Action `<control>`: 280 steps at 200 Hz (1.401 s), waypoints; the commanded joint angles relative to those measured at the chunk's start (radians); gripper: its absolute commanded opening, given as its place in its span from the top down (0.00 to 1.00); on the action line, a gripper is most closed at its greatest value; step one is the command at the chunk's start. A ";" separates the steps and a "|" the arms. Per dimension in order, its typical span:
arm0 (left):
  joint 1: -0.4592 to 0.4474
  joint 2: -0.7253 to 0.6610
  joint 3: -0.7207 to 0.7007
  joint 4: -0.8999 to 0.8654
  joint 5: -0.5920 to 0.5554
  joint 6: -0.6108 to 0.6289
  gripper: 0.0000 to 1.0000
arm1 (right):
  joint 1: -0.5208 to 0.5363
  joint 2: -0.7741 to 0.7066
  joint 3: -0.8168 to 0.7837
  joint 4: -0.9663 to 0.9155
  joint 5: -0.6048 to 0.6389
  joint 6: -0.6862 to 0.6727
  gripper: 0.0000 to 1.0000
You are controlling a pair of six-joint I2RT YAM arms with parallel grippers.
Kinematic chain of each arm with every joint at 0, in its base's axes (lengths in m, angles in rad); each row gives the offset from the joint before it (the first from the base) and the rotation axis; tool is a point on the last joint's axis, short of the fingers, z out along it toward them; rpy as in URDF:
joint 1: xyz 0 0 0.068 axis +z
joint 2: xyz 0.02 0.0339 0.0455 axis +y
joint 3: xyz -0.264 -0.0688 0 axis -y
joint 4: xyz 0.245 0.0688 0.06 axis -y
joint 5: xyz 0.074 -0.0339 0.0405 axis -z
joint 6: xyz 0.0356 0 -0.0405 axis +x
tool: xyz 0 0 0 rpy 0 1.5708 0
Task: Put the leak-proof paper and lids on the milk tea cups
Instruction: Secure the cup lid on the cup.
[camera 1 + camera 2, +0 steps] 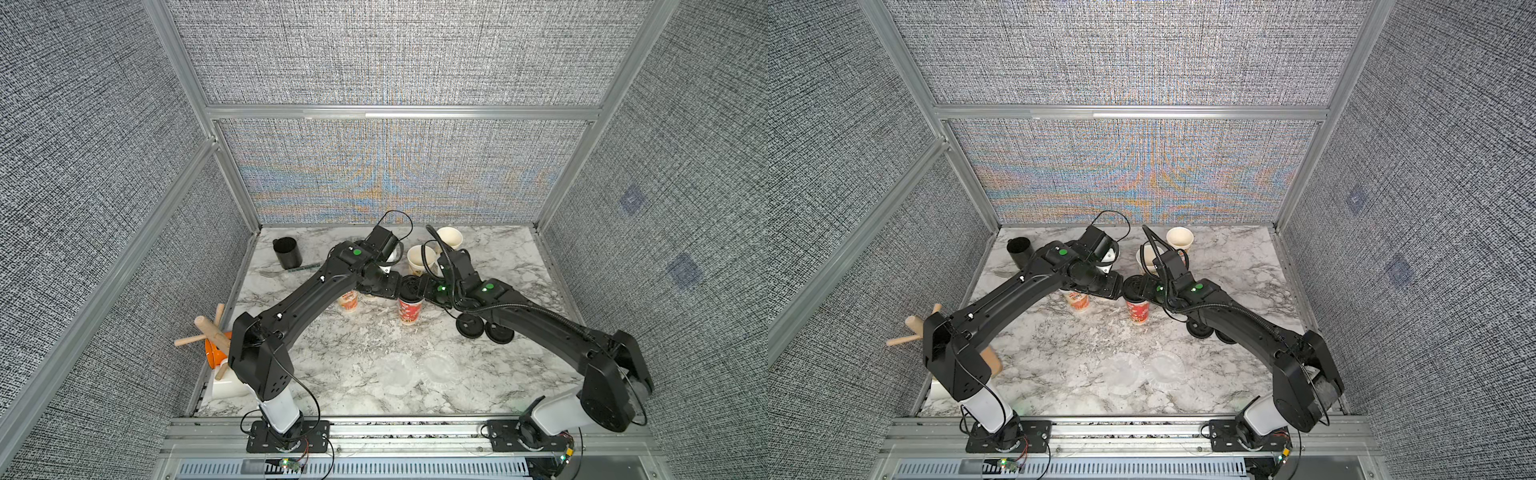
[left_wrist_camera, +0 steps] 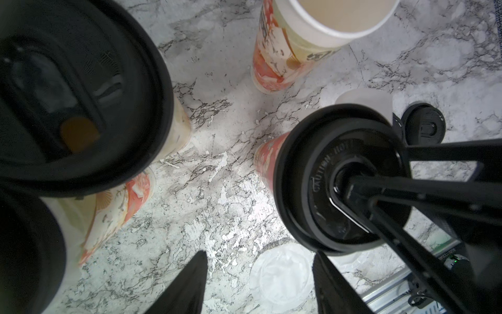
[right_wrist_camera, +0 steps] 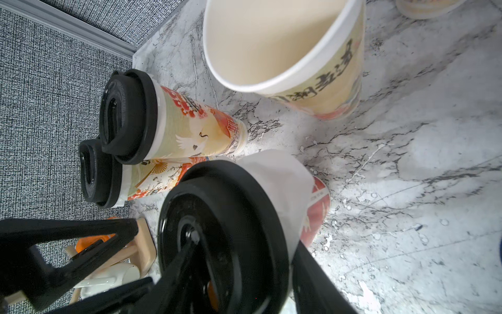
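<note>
Three milk tea cups wear black lids. The red one (image 1: 410,311) stands mid-table with leak-proof paper (image 3: 277,174) hanging out under its lid (image 3: 222,231). My right gripper (image 3: 244,242) straddles that lid, one finger on its centre and the other against the paper-covered rim; whether it grips is unclear. My left gripper (image 2: 259,254) hovers open and empty just left of that cup, high above a loose paper sheet (image 2: 279,274). Two sheets (image 1: 400,370) (image 1: 438,368) lie near the front. Two open cups (image 1: 419,259) (image 1: 449,237) stand at the back. Lidded cups (image 3: 190,122) (image 3: 152,176) stand under the left arm.
Two spare black lids (image 1: 471,326) (image 1: 498,332) lie under the right forearm. A plain black cup (image 1: 286,251) stands at the back left with a utensil (image 1: 270,273) beside it. A wooden rack with an orange piece (image 1: 212,336) sits at the left edge.
</note>
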 commanded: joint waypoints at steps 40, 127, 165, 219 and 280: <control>0.000 0.016 -0.023 0.066 0.012 -0.019 0.37 | 0.000 0.011 -0.021 -0.160 0.044 0.017 0.45; 0.000 0.004 -0.056 0.115 0.017 -0.033 0.37 | 0.007 0.018 -0.038 -0.155 0.044 0.012 0.46; 0.000 0.039 -0.085 0.117 0.013 -0.047 0.38 | 0.007 0.025 -0.036 -0.158 0.044 0.008 0.46; -0.004 0.004 -0.274 0.141 -0.013 -0.098 0.40 | 0.011 0.039 -0.033 -0.168 0.045 0.000 0.46; -0.012 0.003 -0.257 0.065 -0.064 -0.084 0.40 | 0.012 0.030 -0.044 -0.170 0.053 0.003 0.47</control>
